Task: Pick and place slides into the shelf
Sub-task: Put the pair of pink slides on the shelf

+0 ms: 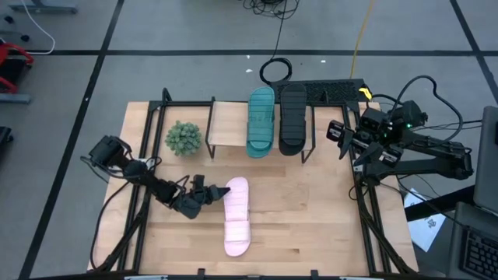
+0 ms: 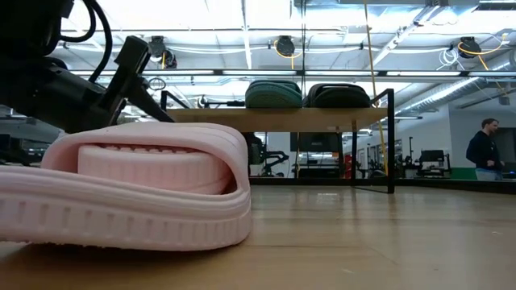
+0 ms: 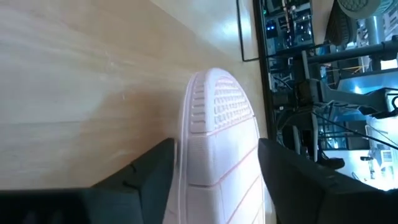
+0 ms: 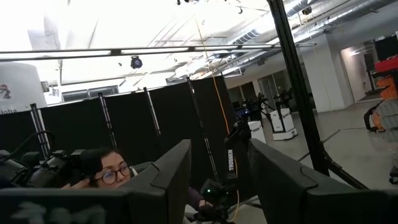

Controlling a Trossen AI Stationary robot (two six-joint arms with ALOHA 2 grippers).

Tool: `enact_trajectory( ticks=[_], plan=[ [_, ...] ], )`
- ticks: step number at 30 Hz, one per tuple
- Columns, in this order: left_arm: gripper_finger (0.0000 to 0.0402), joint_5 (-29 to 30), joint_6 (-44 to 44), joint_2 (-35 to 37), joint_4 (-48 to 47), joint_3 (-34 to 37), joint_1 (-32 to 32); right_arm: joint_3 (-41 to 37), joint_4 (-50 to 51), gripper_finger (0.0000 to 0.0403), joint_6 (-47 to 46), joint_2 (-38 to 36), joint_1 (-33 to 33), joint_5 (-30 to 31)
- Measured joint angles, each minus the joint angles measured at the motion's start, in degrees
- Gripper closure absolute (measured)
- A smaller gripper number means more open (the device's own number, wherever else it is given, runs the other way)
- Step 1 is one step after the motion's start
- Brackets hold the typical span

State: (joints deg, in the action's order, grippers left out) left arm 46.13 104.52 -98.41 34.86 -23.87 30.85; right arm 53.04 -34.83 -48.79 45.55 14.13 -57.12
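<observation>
The pale pink slide (image 1: 236, 216) lies sole-down on the tabletop, lengthwise from near to far; it fills the low view's front (image 2: 121, 189). My left gripper (image 1: 208, 193) is open at its far end, coming from the table's left. In the left wrist view the gripper (image 3: 217, 180) has one finger on each side of the slide (image 3: 217, 118). The teal slide (image 1: 261, 120) and the black slide (image 1: 292, 118) lie side by side on the shelf (image 1: 226, 123). My right gripper (image 1: 336, 132) waits open by the table's right edge, its fingers (image 4: 217, 180) holding nothing. My left gripper has its two fingers (image 3: 155, 174) standing across the pink slide's far end (image 3: 214, 149), slanting in from the table's left. I cannot tell whether they touch it. The slide rests flat on the table.
A small green plant (image 1: 184, 138) stands left of the shelf plank. Black frame rails (image 1: 362, 202) run along the table's right and left sides. Bare wood (image 1: 311, 210) lies right of the pink slide. People show beyond the table (image 2: 484, 149) (image 4: 106, 171).
</observation>
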Motion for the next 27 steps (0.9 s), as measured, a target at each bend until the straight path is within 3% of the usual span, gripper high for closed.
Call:
enact_trajectory(
  ticks=[13, 27],
  plan=[
    [0.0151, -6.6, -2.6, 0.4, 3.8, 3.2, -5.9, 0.0, 0.0, 0.0250, 0.0, 0.0, 0.0, 0.0],
    [0.0151, -18.1, -11.9, 0.4, 8.0, 3.5, -12.7, 0.0, 0.0, 0.0250, 0.5, 0.0, 0.0, 0.1]
  ],
)
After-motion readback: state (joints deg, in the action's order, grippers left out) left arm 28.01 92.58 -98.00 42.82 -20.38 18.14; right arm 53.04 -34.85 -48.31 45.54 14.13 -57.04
